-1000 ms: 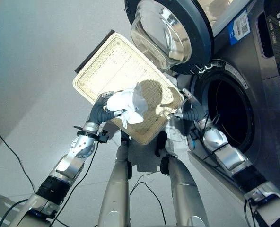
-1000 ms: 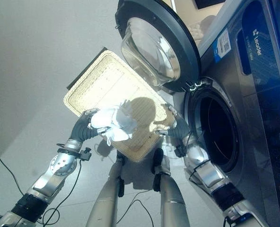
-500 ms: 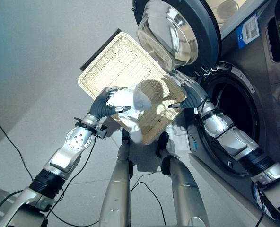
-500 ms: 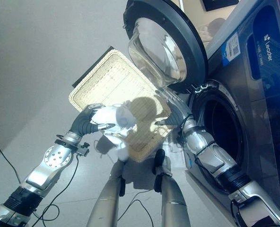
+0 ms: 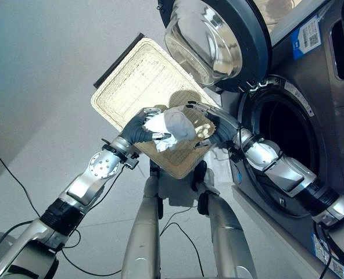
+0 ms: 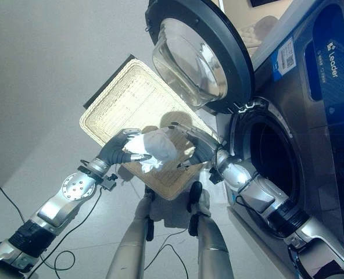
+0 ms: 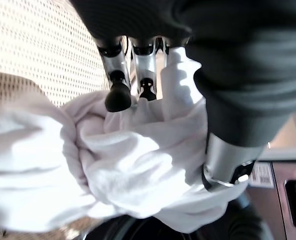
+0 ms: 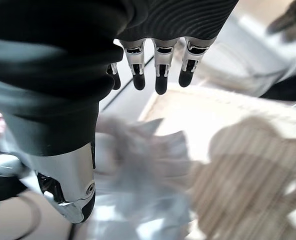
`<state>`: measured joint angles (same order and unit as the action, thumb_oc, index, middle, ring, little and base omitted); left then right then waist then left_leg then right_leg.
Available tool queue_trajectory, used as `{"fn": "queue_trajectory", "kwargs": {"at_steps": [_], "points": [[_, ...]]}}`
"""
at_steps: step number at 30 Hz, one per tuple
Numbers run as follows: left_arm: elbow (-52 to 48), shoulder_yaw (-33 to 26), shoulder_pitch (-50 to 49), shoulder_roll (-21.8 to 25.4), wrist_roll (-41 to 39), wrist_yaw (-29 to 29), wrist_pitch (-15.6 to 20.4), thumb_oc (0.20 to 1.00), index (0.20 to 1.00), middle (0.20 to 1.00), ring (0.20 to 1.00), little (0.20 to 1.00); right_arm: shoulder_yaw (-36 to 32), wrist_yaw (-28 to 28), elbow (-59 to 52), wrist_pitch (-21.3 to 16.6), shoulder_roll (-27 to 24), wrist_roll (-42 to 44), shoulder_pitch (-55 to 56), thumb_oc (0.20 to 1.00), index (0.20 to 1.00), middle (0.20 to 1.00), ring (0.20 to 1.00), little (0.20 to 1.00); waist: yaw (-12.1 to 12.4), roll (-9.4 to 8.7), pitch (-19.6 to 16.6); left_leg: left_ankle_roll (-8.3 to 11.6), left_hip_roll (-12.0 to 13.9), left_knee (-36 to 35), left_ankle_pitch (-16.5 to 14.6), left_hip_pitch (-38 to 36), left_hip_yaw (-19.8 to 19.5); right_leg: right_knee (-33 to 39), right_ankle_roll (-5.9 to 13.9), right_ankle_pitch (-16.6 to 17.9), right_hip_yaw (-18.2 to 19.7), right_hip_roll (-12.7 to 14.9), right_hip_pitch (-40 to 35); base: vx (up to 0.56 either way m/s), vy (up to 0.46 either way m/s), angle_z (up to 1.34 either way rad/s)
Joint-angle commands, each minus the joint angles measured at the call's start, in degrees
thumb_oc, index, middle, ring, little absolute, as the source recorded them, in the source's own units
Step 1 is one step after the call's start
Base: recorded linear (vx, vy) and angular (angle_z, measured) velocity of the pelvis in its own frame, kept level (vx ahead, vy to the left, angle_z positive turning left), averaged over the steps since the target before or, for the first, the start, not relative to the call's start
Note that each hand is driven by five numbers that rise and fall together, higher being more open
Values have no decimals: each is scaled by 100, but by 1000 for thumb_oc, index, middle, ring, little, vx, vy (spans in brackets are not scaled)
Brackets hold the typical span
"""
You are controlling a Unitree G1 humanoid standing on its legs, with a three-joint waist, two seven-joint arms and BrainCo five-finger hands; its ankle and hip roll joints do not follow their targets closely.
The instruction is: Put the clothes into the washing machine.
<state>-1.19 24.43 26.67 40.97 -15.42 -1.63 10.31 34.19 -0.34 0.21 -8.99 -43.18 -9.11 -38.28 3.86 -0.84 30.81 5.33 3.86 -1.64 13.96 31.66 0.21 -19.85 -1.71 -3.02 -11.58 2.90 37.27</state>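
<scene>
I see the left robot hand [image 5: 138, 127] clutching bunched white cloth [image 5: 173, 127], right robot hand [image 5: 214, 125] spread beside it, cloth hiding part of the basket [image 5: 143, 81]

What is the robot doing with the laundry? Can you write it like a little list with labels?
cloth: white cloth, bunched up, held above the basket
left hand: left hand curled round the cloth
right hand: right hand fingers straight, reaching beside the cloth
basket: pale woven basket on the floor, under the hands
washing machine: washing machine on the robot's right
door: round door swung open
drum: dark drum opening, no cloth seen inside
</scene>
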Motion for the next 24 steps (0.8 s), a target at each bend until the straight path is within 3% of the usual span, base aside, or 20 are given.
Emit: {"fn": "queue_trajectory", "kwargs": {"at_steps": [1,2,9,18,21,24], "points": [[-503,-84,168,-140,-227,41,264,200,200,200,200,200,141,107,-457,-349,-114,277,-279,1000,1000,1000,1000,1000,-156,-46,-102,-165,-526,185,-647,-250,465,1356,790,915,-149,45,-590,4,-21,-3],[-543,22,182,-187,-668,345,307,200,200,200,200,200,284,362,-584,-199,-79,807,-217,1000,1000,1000,1000,1000,-190,-68,-102,-151,-498,139,-613,-228,491,1396,784,936,-135,25,-558,0,0,0],[-758,253,124,-452,-1703,1163,328,200,200,200,200,200,401,401,-479,-59,149,972,-54,1000,1000,1000,1000,1000,-248,-33,-102,-143,-487,91,-582,-201,529,1475,760,991,-97,5,-519,2,2,-6],[-940,582,150,-739,-2710,2048,-169,200,200,200,200,200,410,403,-304,152,578,1273,39,1000,1000,1000,1000,1000,-320,10,-102,-142,-489,61,-569,-178,554,1509,747,1036,-26,-25,-456,0,2,-1],[-1018,676,172,-929,-3496,2623,-457,200,200,200,200,200,522,254,-90,352,698,1086,18,1000,1000,1000,1000,1000,-374,38,-102,-148,-488,55,-542,-116,588,1551,722,1093,44,-40,-385,0,0,0],[-1022,682,151,-952,-3579,2690,-493,200,200,200,200,200,534,241,-57,358,714,1070,32,1000,1000,1000,1000,1000,-376,43,-102,-147,-487,43,-549,-146,591,1555,723,1082,49,-42,-409,5,3,-4]]}}
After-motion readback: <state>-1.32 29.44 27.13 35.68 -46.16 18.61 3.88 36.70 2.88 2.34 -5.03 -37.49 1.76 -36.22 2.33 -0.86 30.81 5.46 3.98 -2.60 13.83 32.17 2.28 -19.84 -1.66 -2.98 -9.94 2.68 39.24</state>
